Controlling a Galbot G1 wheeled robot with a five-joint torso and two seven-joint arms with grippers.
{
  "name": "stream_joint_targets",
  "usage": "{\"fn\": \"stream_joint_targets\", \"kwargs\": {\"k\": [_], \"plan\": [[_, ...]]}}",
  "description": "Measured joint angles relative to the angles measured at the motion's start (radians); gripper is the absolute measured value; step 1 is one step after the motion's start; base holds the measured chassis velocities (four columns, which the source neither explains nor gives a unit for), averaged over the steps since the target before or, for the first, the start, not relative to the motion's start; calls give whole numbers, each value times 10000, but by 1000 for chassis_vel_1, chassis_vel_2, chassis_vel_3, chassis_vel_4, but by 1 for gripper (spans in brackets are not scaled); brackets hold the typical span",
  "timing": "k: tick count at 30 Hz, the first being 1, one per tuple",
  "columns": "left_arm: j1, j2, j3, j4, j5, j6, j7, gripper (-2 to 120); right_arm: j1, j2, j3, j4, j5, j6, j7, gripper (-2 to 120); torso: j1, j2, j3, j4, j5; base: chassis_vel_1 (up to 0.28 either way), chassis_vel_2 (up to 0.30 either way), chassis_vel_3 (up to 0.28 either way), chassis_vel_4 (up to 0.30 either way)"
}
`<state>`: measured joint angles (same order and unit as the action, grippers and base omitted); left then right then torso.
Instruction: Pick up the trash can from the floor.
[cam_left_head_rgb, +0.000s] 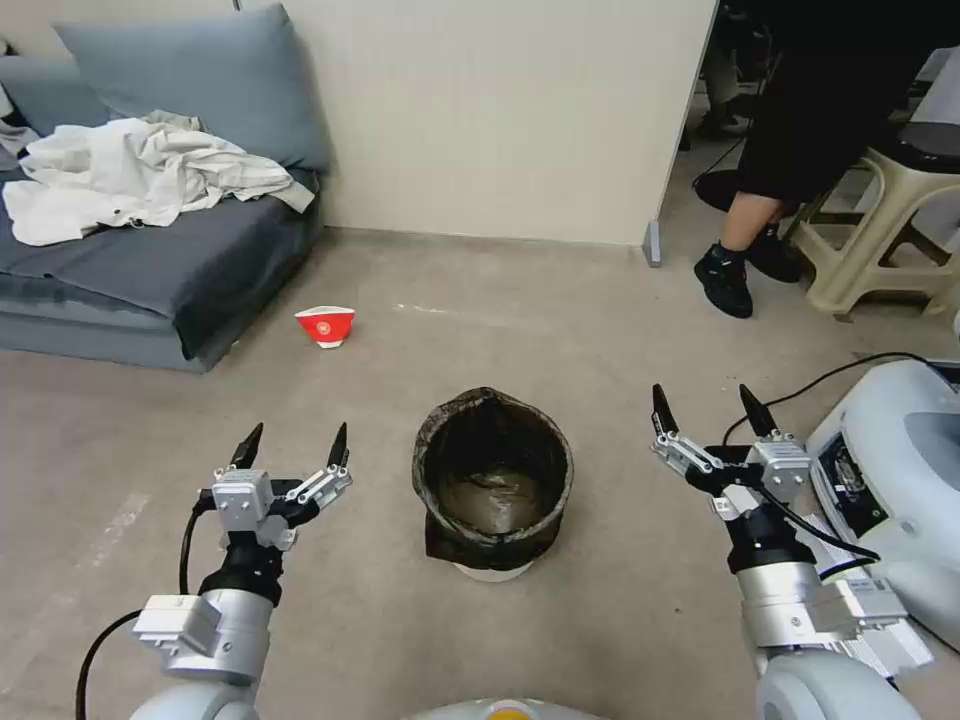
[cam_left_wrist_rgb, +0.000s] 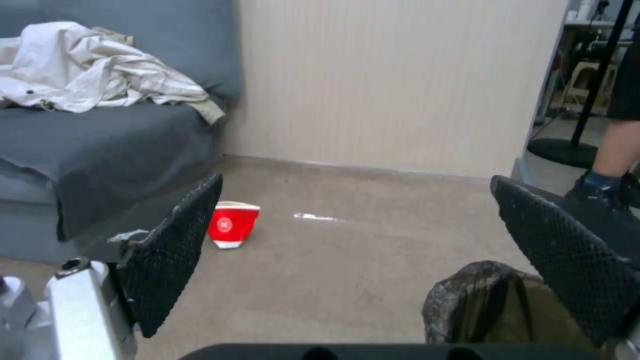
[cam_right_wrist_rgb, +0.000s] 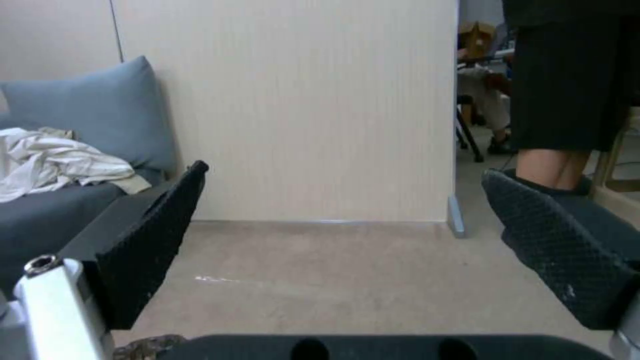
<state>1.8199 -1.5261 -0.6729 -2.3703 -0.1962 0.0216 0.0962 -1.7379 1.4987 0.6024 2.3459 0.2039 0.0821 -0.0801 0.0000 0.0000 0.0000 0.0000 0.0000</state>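
The trash can stands upright on the floor directly ahead of me, between my two arms, its dark bag folded over the rim and the white base visible below. My left gripper hovers to the left of the can, clear of it, with its fingers spread apart and nothing between them. My right gripper hovers to the right of the can, also clear of it, fingers likewise apart and empty. In the left wrist view, the can's bagged rim lies close beside one black textured finger, with no contact. A small red-and-white bowl sits on the floor farther ahead and to the left, well apart from the can, near the front edge of a grey sofa that carries a crumpled white cloth. A beige wall panel stands behind the can.
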Motion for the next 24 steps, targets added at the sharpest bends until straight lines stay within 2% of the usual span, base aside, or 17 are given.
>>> {"fn": "stream_joint_targets", "kwargs": {"k": [5, 10, 11, 12, 14, 16, 18, 22, 24], "plan": [[-343, 235, 101, 158, -376, 21, 5, 100, -77, -2, 4, -41, -81, 85, -4, 100, 0, 0, 0, 0, 0, 0, 0, 0, 0], [-911, 856, 330, 399, -1252, 259, -67, 100, -222, 69, -4, -68, -305, 164, -40, 100, 0, 0, 0, -1, -2, 0, 0, 0, 0], [-1174, 1268, 432, 487, -1704, 589, -242, 100, -237, 90, 1, -77, -335, 168, -43, 100, 0, 0, 1, 0, -1, 0, 0, 0, 0], [-1174, 1268, 432, 487, -1704, 589, -242, 100, -237, 90, 1, -77, -335, 168, -43, 100, 0, 0, 1, 0, -1, 0, 0, 0, 0], [-1481, 1817, 594, 657, -2356, 1042, -655, 100, -241, 122, 9, -78, -374, 168, -45, 100, 0, 0, 1, 0, -3, 0, 0, 0, 0], [-1597, 2067, 649, 719, -2643, 1217, -854, 100, -248, 131, 13, -76, -391, 168, -45, 100, 0, 0, 0, 0, -3, 0, 0, 0, 0], [-2010, 2879, 758, 881, -3739, 1949, -1421, 100, -301, 158, 26, -43, -486, 156, -45, 100, 0, 0, 0, -1, -3, 0, 0, 0, 0], [-2292, 3412, 824, 990, -4459, 2426, -1729, 100, -329, 208, 37, -31, -560, 137, -43, 100, 0, 0, 1, -1, -1, 0, 0, 0, 0], [-2582, 3786, 963, 1046, -5100, 2975, -1951, 100, -361, 283, 40, -15, -612, 125, -28, 100, 0, 0, 0, 1, -1, 0, 0, 0, 0]]}}
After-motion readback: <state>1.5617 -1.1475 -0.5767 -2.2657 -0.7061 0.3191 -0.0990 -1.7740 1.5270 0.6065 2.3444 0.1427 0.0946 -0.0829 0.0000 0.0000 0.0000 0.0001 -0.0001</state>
